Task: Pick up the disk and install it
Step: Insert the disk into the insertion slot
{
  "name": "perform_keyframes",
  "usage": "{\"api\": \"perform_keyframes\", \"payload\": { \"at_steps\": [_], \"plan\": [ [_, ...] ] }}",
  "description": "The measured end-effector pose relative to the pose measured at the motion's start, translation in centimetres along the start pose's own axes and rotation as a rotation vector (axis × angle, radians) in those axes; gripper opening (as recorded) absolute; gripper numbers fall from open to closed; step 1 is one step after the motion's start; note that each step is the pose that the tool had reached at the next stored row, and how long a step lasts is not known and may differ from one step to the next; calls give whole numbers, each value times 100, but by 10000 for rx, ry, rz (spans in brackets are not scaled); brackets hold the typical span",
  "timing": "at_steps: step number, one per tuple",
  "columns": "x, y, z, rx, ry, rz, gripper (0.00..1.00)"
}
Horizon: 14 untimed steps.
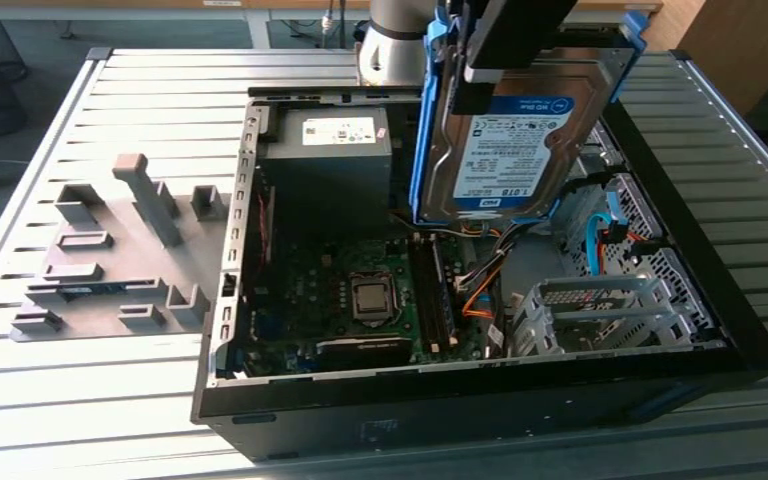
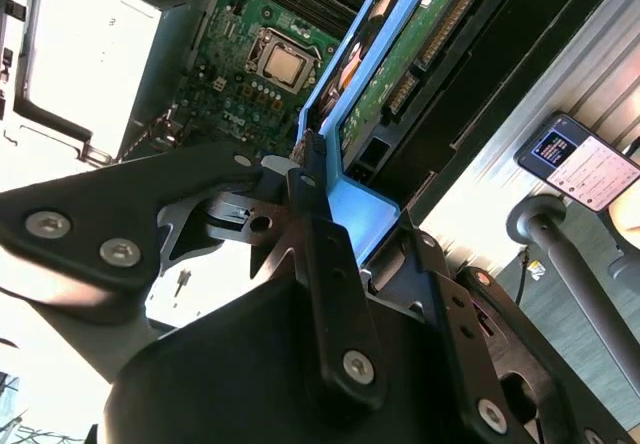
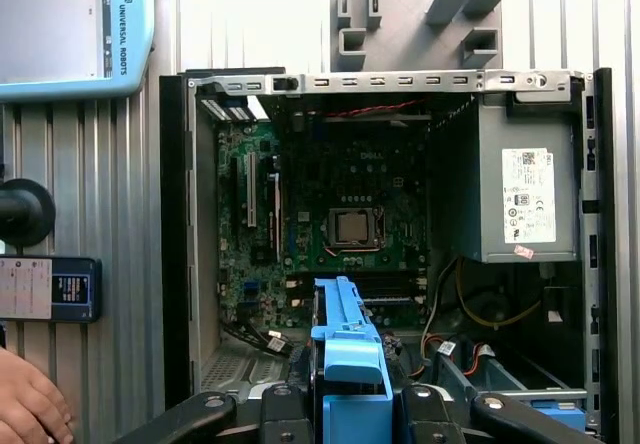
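The disk (image 1: 511, 150), a silver hard drive with a white-and-blue label in a blue plastic rail frame, hangs upright above the open computer case (image 1: 224, 330). My gripper (image 1: 484, 95) is shut on its upper end, over the case. In the first wrist view the blue frame (image 3: 345, 339) juts out edge-on from between the black fingers (image 3: 282, 404). In the second wrist view the disk's green circuit board (image 2: 400, 74) faces the camera, and a black finger (image 2: 310, 214) presses on the blue frame (image 2: 365, 209).
Inside the case lie a motherboard (image 1: 357, 290), a grey power supply box (image 1: 331, 150) with a white sticker, and a silver drive cage (image 1: 598, 310). A grey fixture (image 1: 117, 250) with blocks lies at the exterior view's left on the slatted table. A person's hand (image 3: 30, 404) rests beside the case.
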<state>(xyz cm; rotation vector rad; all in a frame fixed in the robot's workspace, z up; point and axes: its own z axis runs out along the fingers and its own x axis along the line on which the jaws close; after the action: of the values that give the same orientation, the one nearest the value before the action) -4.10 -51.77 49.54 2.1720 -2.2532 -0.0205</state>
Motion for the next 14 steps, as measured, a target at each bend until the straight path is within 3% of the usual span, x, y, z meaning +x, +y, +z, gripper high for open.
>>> {"api": "perform_keyframes", "payload": {
  "at_steps": [5, 9, 14],
  "plan": [
    [82, -2, 1, 0, -1, 2, 36],
    [106, -15, 2, 0, -1, 1, 36],
    [111, -133, 0, -14, 1, 1, 36]
  ]
}}
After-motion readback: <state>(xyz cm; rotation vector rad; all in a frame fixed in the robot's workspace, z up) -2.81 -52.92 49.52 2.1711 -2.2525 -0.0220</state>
